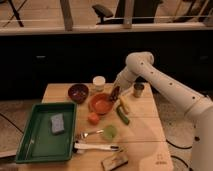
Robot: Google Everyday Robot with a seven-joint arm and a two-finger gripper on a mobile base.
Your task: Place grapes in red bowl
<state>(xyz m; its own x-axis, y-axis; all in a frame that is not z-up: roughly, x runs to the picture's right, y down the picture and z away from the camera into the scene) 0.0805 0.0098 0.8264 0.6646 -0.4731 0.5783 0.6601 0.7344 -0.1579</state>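
Grapes carried at the red bowl's rim, ready to be set in.

Camera view: the gripper [115, 93] hangs at about 2 o'clock of the red bowl [101, 104], just over its right rim, with the dark grapes [114, 93] at its tip; the jaws look clenched on the bunch, though this is a judgement, for the fingers themselves are hard to make out. The maroon bowl [78, 92] sits at 10 o'clock of the red one, a white jar [98, 83] at 12, an orange piece [93, 118] at 7. To do the step well, carry the bunch toward 8 o'clock until it is over the bowl's middle, lower it close, then let go, lest the grapes roll off the rim onto the table [142, 130].
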